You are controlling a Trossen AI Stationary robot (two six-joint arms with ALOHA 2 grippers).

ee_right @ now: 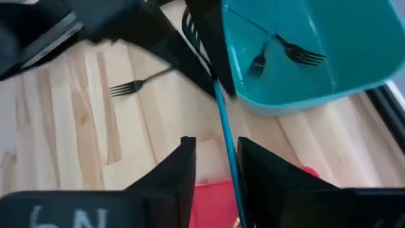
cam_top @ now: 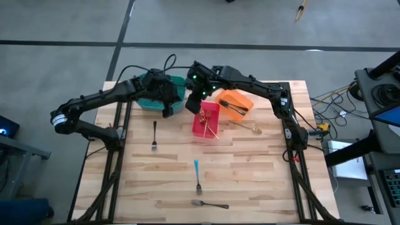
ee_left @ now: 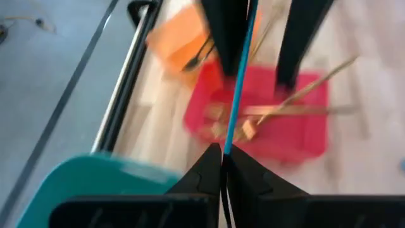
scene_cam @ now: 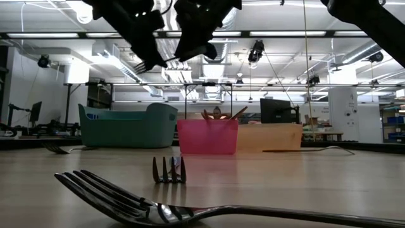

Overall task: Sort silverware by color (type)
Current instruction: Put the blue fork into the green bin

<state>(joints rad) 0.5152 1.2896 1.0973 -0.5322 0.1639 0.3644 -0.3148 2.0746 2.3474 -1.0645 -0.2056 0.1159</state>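
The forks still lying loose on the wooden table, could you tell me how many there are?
4: a dark fork on the left below the teal bin, a blue-handled fork near the centre front, a silver fork at the front edge, and a gold fork right of the red bin. The arms may hide others.

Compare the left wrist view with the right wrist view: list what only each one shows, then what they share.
Only the left wrist view shows the orange bin and the gold forks lying in the red bin, with the left gripper shut on the blue-handled fork.

Only the right wrist view shows two forks inside the teal bin, a silver fork on the table, and the right gripper open around the blue handle.

Both share the blue-handled fork, the teal bin and the red bin.
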